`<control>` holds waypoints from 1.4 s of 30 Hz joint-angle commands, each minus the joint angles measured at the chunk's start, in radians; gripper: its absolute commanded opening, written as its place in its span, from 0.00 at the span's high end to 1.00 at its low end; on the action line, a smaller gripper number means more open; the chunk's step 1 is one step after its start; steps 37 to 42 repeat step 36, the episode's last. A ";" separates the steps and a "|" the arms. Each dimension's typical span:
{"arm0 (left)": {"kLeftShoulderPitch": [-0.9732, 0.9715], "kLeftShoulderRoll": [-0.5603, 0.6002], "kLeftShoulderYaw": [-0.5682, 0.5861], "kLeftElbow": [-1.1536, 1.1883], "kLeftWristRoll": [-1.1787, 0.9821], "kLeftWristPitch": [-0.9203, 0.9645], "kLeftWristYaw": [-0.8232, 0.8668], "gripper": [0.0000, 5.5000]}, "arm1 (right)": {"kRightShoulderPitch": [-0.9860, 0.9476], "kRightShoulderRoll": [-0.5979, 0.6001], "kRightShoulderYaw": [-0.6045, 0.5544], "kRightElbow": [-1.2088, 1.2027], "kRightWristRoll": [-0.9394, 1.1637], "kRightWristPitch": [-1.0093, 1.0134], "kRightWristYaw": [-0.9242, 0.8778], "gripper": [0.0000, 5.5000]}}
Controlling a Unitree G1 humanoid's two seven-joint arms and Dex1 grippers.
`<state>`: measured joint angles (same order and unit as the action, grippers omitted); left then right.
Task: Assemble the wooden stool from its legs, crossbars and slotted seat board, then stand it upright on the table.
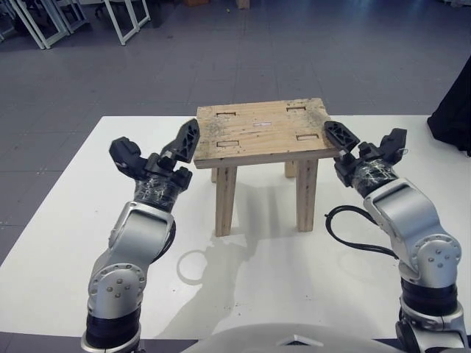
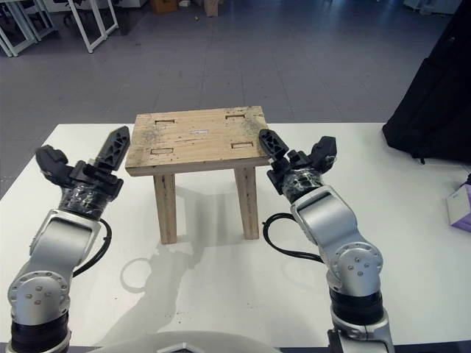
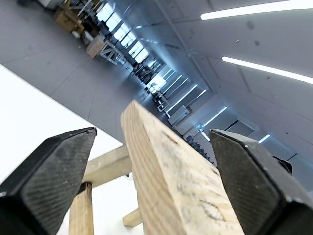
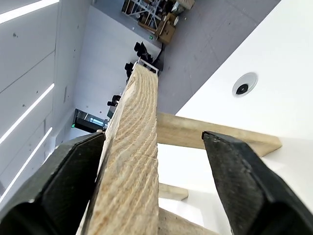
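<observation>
Left hand (image 1: 156, 151) and right hand (image 1: 366, 143), both wide open, straddle opposite edges of the stool (image 1: 257, 126).

The seat board (image 1: 261, 131) is bare, unvarnished wood, pale and coarse-grained, with grey smudges on top. Close up, its edge shows raised, fibrous grain lines. The legs (image 1: 225, 198) are the same raw timber and look a little smoother. The table (image 1: 66, 213) has a white, smooth, matt top. The left gripper (image 1: 155, 138) and right gripper (image 1: 366, 132) look like black matt plastic, and their pads (image 3: 54, 181) are finely ribbed. The cable (image 1: 346, 229) is black with a slight gloss.
</observation>
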<state>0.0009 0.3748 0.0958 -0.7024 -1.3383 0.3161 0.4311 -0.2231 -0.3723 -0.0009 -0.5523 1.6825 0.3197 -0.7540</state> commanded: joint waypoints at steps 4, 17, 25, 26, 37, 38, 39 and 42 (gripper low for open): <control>-0.003 0.025 0.057 -0.044 0.041 0.021 -0.086 0.23 | -0.133 -0.016 -0.123 0.044 0.041 0.033 0.023 0.35; 0.244 0.081 0.054 0.208 0.930 -0.139 -0.279 0.23 | 0.233 -0.188 0.026 0.277 -1.062 -0.122 0.662 0.35; 0.128 0.022 -0.037 0.531 1.218 -0.351 -0.322 0.23 | 0.142 -0.055 0.123 0.485 -1.424 -0.346 0.719 0.35; 0.120 0.011 -0.035 0.548 1.226 -0.386 -0.334 0.23 | 0.137 -0.040 0.116 0.499 -1.439 -0.358 0.730 0.35; 0.079 -0.048 -0.027 0.622 1.244 -0.509 -0.435 0.23 | 0.138 0.011 0.029 0.535 -1.516 -0.394 0.814 0.35; 0.079 -0.048 -0.027 0.622 1.244 -0.509 -0.435 0.23 | 0.138 0.011 0.029 0.535 -1.516 -0.394 0.814 0.35; 0.079 -0.048 -0.027 0.622 1.244 -0.509 -0.435 0.23 | 0.138 0.011 0.029 0.535 -1.516 -0.394 0.814 0.35; 0.079 -0.048 -0.027 0.622 1.244 -0.509 -0.435 0.23 | 0.138 0.011 0.029 0.535 -1.516 -0.394 0.814 0.35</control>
